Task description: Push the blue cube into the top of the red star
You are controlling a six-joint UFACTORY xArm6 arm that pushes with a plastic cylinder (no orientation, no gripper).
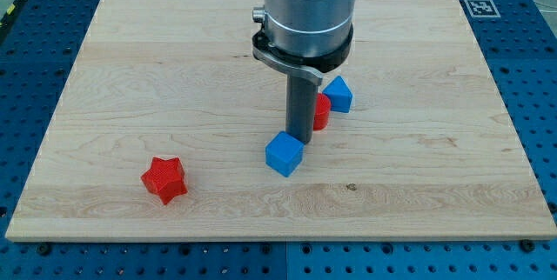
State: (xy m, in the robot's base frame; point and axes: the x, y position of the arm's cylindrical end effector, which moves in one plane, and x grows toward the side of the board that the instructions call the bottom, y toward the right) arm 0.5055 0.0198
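A blue cube (284, 154) sits on the wooden board near the middle, a little toward the view's bottom. A red star (164, 179) lies at the view's lower left, well apart from the cube. My tip (300, 140) stands just up and right of the blue cube, touching or almost touching its upper right edge. The rod rises from there into the arm's silver end at the view's top.
A second blue block (339, 94) lies right of the rod. A red block (321, 112) sits partly hidden behind the rod, touching that second blue block. The wooden board (435, 184) rests on a blue perforated table.
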